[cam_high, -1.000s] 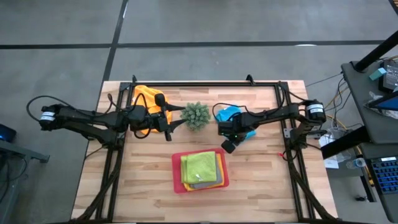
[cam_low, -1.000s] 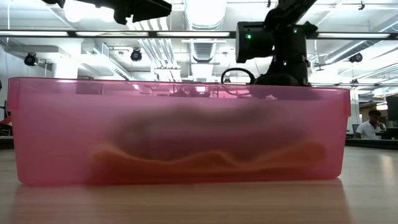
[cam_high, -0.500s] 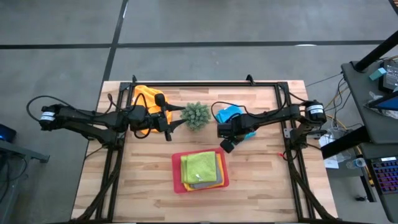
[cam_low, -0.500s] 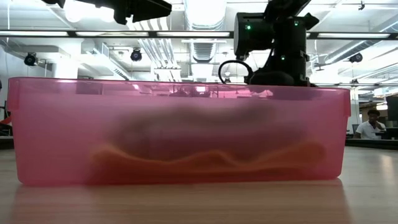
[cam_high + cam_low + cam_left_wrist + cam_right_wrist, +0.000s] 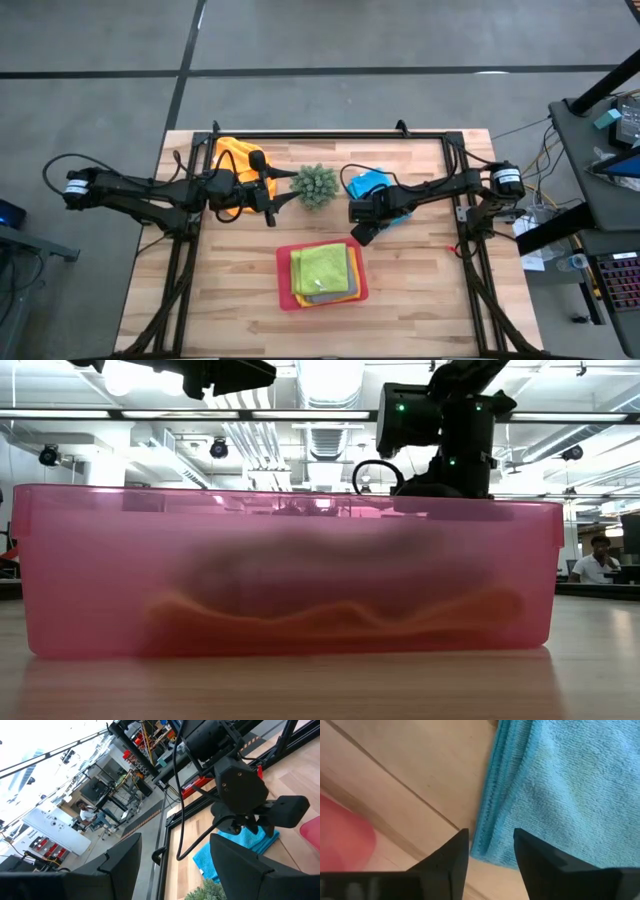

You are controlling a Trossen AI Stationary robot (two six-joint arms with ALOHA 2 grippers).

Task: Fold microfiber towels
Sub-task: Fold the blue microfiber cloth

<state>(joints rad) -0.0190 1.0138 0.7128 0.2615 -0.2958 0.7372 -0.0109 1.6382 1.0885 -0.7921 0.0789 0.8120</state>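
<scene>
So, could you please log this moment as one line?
right gripper: open over light blue towel | left gripper: open, beside orange towel

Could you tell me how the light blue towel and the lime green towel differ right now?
The light blue towel lies on the bare wooden table under the right gripper; the lime green towel lies atop a stack in the pink tray. The blue one looks loosely folded, the green one flat and square. Both are fuzzy microfiber cloths.

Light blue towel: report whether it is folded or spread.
Folded. The light blue towel shows stacked layered edges beside the open right gripper, lying compact on the table.
</scene>
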